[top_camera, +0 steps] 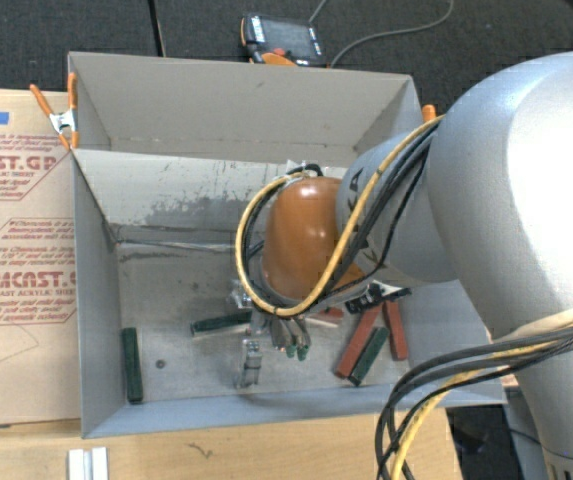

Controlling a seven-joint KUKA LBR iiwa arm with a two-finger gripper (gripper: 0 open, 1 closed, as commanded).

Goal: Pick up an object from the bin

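Gripper (271,343) stands low over the floor of the bin (96,268), near the middle of the front wall, beneath the orange cover (301,233) and looped cables (251,218) of the wrist.

Nearest item: a dark green stick (216,323), lying flat on the floor just left of the gripper in the view. Its right end reaches up to the gripper; contact cannot be determined.

On the other side, close by, lies a small heap of red-brown blocks (396,328) with one dark green block (371,356) among them, slanting toward the front wall. A dark green bar (131,365) lies well apart in the front left corner, parallel to the left wall.

Floor between bar and stick is open, as is the back half of the floor. The front wall is near the gripper, leaving little room on that side.

The arm (506,198) covers the right part of the bin and cuts off the heap's upper ends. Whether the pincer is spread or pressed together cannot be told, as cover and cables hide much of it.
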